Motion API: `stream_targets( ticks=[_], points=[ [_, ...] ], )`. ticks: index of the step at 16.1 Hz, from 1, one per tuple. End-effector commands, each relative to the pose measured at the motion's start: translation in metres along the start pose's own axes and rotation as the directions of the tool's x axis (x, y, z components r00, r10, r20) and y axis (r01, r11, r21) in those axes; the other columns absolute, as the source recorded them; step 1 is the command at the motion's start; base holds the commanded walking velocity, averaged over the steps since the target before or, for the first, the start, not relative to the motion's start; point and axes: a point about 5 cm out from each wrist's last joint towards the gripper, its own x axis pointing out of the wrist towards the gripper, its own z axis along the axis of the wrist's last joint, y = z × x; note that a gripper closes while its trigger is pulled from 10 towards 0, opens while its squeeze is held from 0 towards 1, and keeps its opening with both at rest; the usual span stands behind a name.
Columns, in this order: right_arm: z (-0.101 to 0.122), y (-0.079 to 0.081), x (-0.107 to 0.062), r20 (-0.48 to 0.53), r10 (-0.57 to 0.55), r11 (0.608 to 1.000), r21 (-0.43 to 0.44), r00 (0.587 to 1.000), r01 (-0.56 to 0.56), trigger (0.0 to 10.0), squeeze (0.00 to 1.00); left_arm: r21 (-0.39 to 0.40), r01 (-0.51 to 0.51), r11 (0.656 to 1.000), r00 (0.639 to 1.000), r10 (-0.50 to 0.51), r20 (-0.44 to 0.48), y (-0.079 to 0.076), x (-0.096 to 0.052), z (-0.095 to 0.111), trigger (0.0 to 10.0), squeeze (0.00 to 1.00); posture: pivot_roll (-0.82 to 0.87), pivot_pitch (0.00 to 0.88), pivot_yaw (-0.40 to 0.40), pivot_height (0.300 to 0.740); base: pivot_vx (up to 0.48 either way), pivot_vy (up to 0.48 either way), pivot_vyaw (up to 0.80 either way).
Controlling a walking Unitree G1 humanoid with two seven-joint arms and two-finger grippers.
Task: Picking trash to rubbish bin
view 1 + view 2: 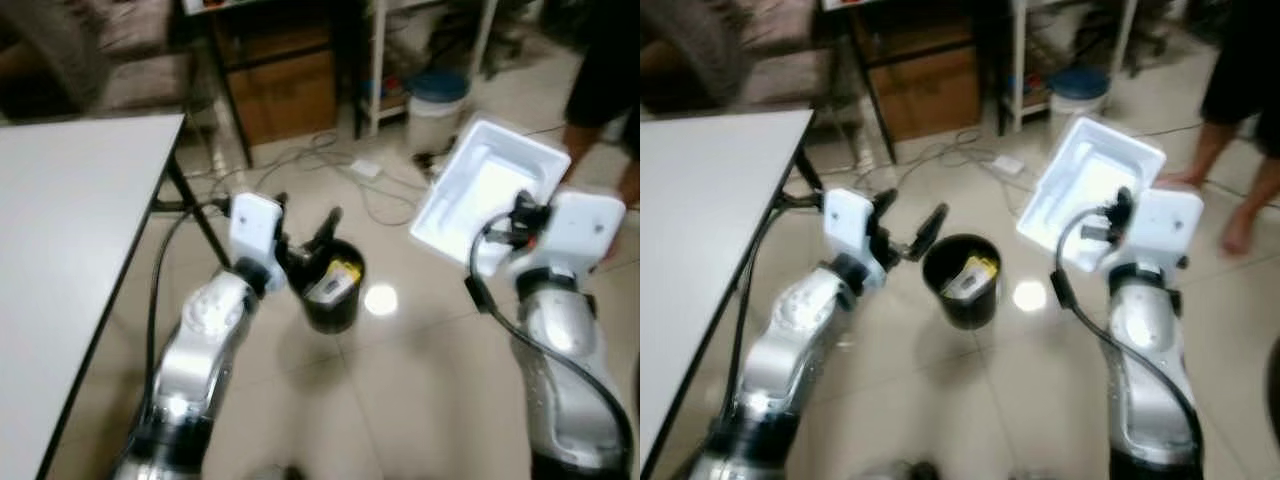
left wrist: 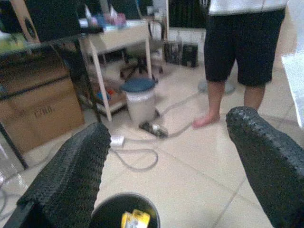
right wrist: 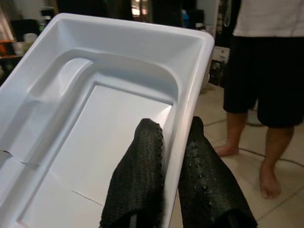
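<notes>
Tray (image 3: 95, 114) held by its rim above the floor.
Right gripper (image 3: 173, 156) pinched the rim; left gripper (image 2: 171, 156) hung wide open over the bin (image 1: 330, 290).

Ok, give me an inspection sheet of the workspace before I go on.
Surface: tiled floor, glossy; white table on robot's left.
Job's things: black bin on floor, yellow trash inside; white tray held up.
Clutter: lidded bucket, cardboard box.
Grippers: left gripper open beside the bin; right gripper shut on tray rim.
Cables: loose cords and a power strip on floor.
Surroundings: person standing barefoot nearby; shelving.
</notes>
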Motion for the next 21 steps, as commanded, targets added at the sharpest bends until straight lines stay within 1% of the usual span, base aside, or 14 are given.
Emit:
stream_targets(
  ticks=[1, 3, 4, 5, 6, 13, 16, 18, 21],
  points=[
    [0.001, -0.0001, 0.0001, 0.017, -0.016, 1.0, -0.005, 1.0, 0.016, 10.0, 0.0, 0.026, -0.002, 1.0, 1.0, 0.002, 0.009, 0.003, 0.0001, 0.0044, 10.0, 0.0, -0.12, 0.14, 0.083, 0.74, 0.48, 0.0, 0.0],
    [0.0007, -0.0014, 0.0005, 0.03, -0.018, 0.999, -0.041, 0.999, 0.02, 10.0, 0.0, 0.029, -0.002, 1.0, 1.0, 0.001, 0.009, 0.0033, 0.0002, 0.0046, 10.0, 0.0, -0.12, 0.141, 0.084, 0.74, 0.48, 0.0, 0.0],
    [-0.0024, -0.0003, -0.0006, -0.01, -0.002, 1.0, 0.008, 1.0, 0.002, 10.0, 0.0, 0.032, -0.001, 0.999, 1.0, 0.001, 0.007, 0.0034, 0.0001, 0.0043, 10.0, 0.0, -0.12, 0.141, 0.084, 0.74, 0.48, 0.0, 0.0],
    [-0.0028, 0.0003, -0.001, -0.015, 0.006, 1.0, 0.013, 1.0, -0.006, 10.0, 0.0, 0.033, -0.002, 0.999, 1.0, 0.001, 0.006, 0.0036, 0.0001, 0.0041, 10.0, 0.0, -0.12, 0.142, 0.083, 0.74, 0.48, 0.0, 0.0],
    [-0.0043, 0.0002, -0.0011, -0.016, 0.006, 1.0, 0.002, 1.0, -0.006, 10.0, 0.0, 0.034, -0.002, 0.999, 1.0, 0.002, 0.006, 0.0035, 0.0, 0.004, 10.0, 0.0, -0.12, 0.142, 0.084, 0.74, 0.48, 0.0, 0.0],
    [-0.0074, 0.0024, -0.0004, -0.027, 0.018, 1.0, -0.001, 0.999, -0.019, 10.0, 0.0, 0.044, -0.003, 0.999, 1.0, 0.003, 0.0, 0.0033, 0.0002, 0.0022, 10.0, 0.0, -0.12, 0.138, 0.084, 0.74, 0.379, 0.0, 0.0],
    [-0.006, 0.0057, -0.0014, -0.018, 0.046, 0.999, -0.008, 0.999, -0.046, 10.0, 0.0, 0.051, -0.004, 0.999, 1.0, 0.005, -0.002, 0.0032, 0.0005, 0.002, 10.0, 0.0, -0.12, 0.136, 0.084, 0.74, 0.349, 0.0, 0.0],
    [-0.0064, 0.0063, -0.0018, -0.019, 0.048, 0.999, 0.002, 0.999, -0.048, 10.0, 0.0, 0.051, -0.006, 0.999, 1.0, 0.006, -0.001, 0.0034, 0.0004, 0.0022, 10.0, 0.0, -0.12, 0.136, 0.084, 0.74, 0.322, 0.0, 0.0],
    [-0.008, 0.0081, -0.0004, -0.021, 0.058, 0.998, 0.005, 0.998, -0.058, 10.0, 0.0, 0.049, -0.016, 0.999, 1.0, 0.016, 0.002, 0.004, 0.0012, 0.0014, 10.0, 0.0, -0.1, 0.126, 0.083, 0.74, 0.0, 0.0, 0.0]
  ],
)
